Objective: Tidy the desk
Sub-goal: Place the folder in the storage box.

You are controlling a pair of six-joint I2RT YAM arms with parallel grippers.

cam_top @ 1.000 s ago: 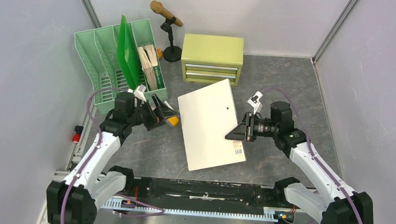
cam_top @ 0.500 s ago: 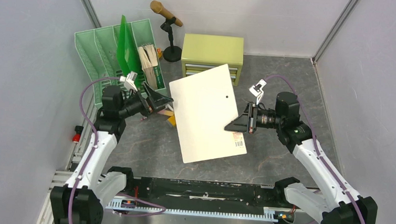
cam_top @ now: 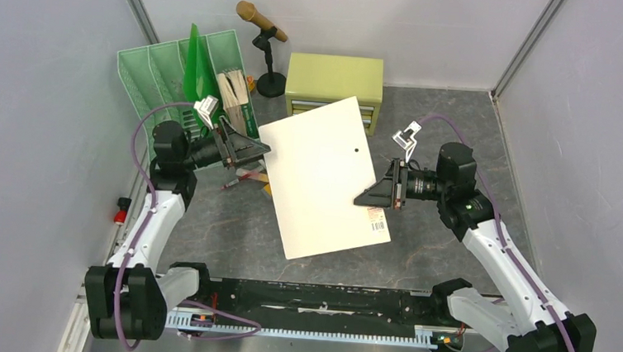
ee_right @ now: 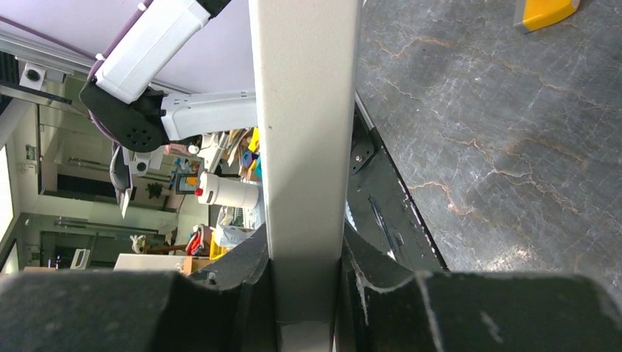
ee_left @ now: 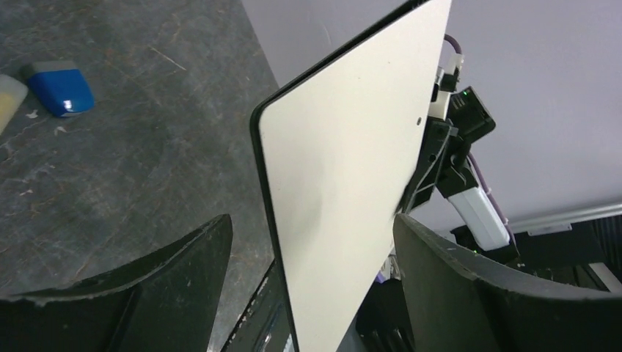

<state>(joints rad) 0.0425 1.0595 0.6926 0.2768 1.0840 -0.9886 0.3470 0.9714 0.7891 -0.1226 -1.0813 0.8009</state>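
A flat white board (cam_top: pixel 325 177) with a small dark hole and a barcode label hangs tilted above the dark grey desk (cam_top: pixel 460 137). My right gripper (cam_top: pixel 370 198) is shut on its right edge; in the right wrist view the board (ee_right: pixel 304 110) runs straight up from between the clamped fingers of that gripper (ee_right: pixel 304 253). My left gripper (cam_top: pixel 254 149) is open at the board's left edge. In the left wrist view the board's dark-rimmed edge (ee_left: pixel 345 183) stands between the spread fingers of the left gripper (ee_left: pixel 312 235), with gaps on both sides.
A green file organizer (cam_top: pixel 157 82) with a green folder (cam_top: pixel 198 73) stands at the back left. A microphone on a stand (cam_top: pixel 261 23) and a yellow-green drawer cabinet (cam_top: pixel 335 82) are at the back. A blue eraser (ee_left: pixel 62 88), a yellow piece (ee_right: pixel 546 11) and a pen (cam_top: pixel 237 183) lie on the desk.
The right gripper has lifted the board off the desk. The left arm rose and swung to the board's left edge, its jaws narrowing slightly.
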